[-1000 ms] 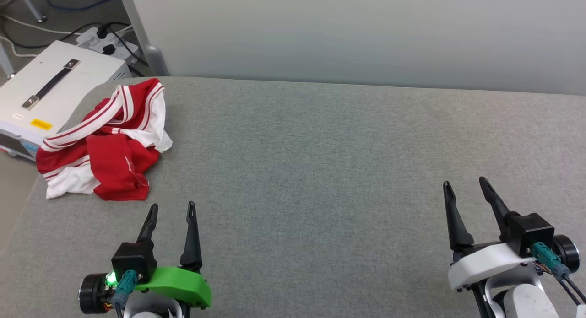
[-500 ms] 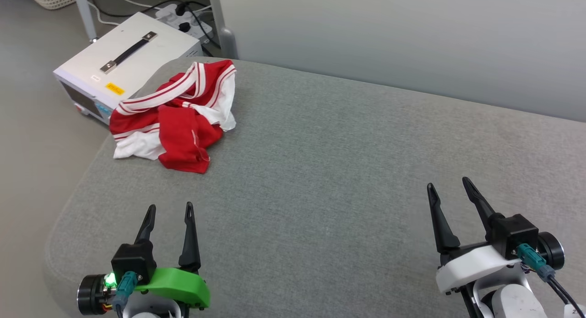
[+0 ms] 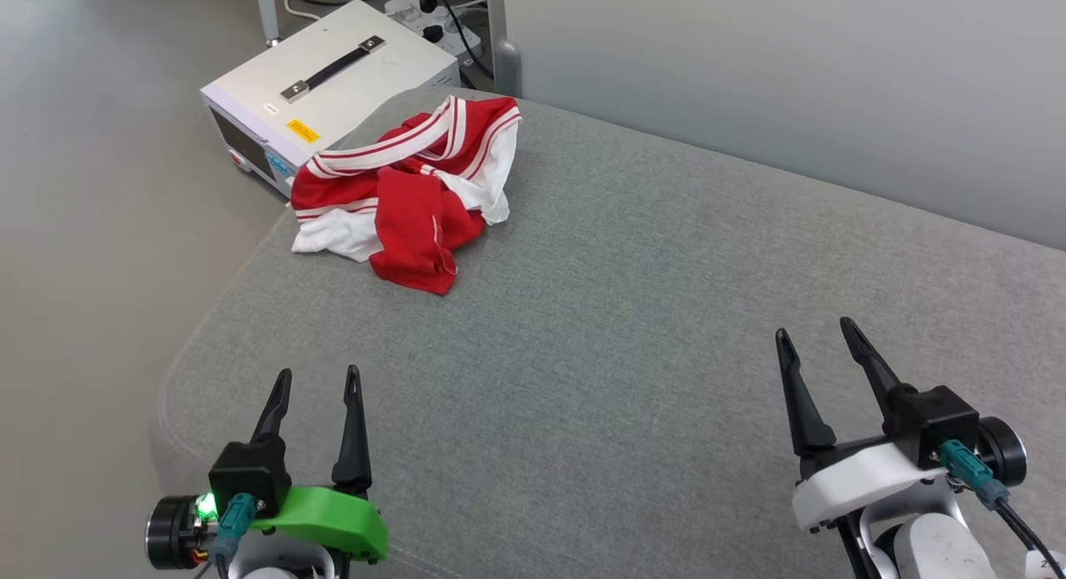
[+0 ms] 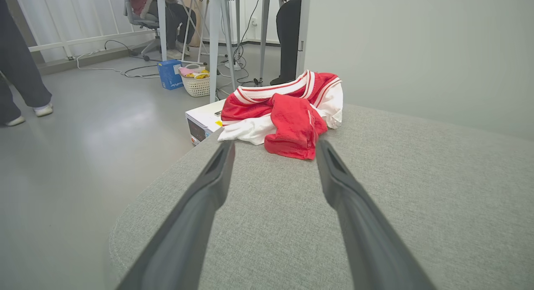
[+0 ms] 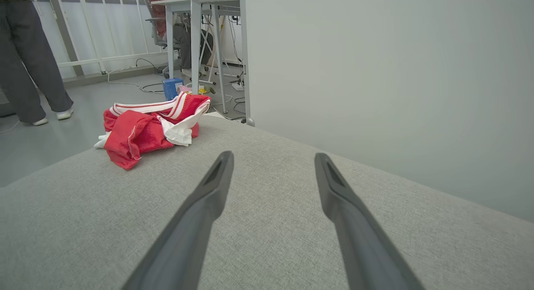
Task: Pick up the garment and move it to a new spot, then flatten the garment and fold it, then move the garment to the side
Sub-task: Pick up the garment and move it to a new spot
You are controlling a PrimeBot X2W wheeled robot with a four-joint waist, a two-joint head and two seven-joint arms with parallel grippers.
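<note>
Both of our pairs of fingers stand spread wide with nothing between them. The left fingers (image 3: 353, 412) and the right fingers (image 3: 797, 387) hover well above the grey fabric-covered worktop (image 3: 633, 312), well apart from each other and touching no cloth.

The garment (image 3: 408, 212) lies crumpled in a heap well ahead of the left fingers, near the worktop's far rounded corner. In the left wrist view the garment (image 4: 292, 123) sits almost in line with the gap between the fingers, beyond their tips. A red fold points toward us, with white sleeve cloth on either side and striped trim across the top. From the right fingers the garment (image 5: 137, 135) is far ahead and off to the left. No lettering shows on the cloth.

Beyond the garment, on the floor past the worktop's edge, we see a white box with a black handle (image 3: 333, 79). A power strip (image 3: 437, 25) lies behind the box. Ahead and far left of the right fingers, a person's legs in dark trousers (image 5: 29, 60) stand on the floor.
</note>
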